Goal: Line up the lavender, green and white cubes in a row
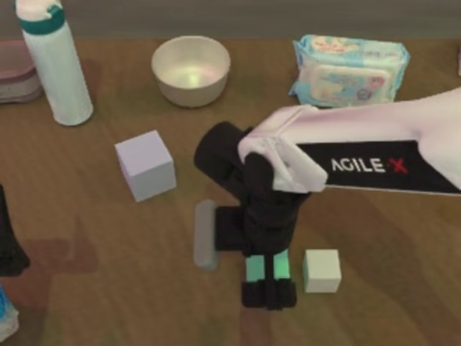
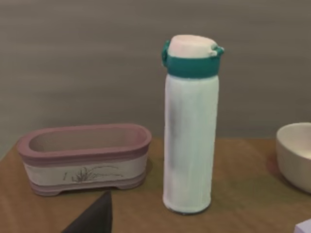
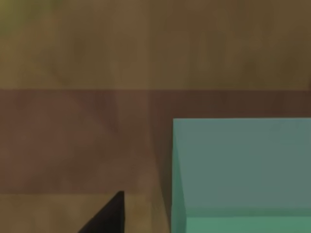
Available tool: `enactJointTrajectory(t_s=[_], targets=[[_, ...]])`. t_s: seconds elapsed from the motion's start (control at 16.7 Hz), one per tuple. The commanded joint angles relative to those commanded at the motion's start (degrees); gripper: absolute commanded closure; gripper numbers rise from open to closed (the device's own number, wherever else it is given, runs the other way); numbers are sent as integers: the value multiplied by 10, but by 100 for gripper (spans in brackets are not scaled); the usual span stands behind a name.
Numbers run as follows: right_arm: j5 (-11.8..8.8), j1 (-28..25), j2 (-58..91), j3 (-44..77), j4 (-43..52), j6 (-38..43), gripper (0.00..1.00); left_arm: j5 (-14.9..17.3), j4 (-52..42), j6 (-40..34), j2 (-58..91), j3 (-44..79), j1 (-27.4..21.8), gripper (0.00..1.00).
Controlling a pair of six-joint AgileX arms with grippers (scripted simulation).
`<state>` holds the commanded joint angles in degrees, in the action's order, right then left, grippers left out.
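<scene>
Filling the right wrist view, the green cube [image 3: 243,170] is seen close up. From above, the left gripper [image 1: 9,249] is parked at the left edge, its jaws not shown. Lavender cube [image 1: 145,165] lies left of centre. Green is under the open right gripper [image 1: 268,268], with the white cube [image 1: 321,271] just beside it.
</scene>
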<state>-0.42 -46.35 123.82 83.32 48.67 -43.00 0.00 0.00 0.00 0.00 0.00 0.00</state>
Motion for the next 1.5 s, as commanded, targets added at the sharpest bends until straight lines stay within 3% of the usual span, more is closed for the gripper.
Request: enactJointTrajectory(t_s=[0.42, 0.84, 1.2, 1.5], targets=[[0, -1, -3, 8, 10, -1, 0, 0, 0, 0, 0, 0, 0, 0], [-1, -4, -54, 81, 136, -3, 0, 0, 0, 0, 0, 0, 0, 0], [-1, 1, -57, 78, 133, -1, 0, 2, -5, 3, 5, 5, -2, 0], [-11, 43, -143, 14, 75, 30, 0, 35, -101, 66, 122, 110, -32, 0]])
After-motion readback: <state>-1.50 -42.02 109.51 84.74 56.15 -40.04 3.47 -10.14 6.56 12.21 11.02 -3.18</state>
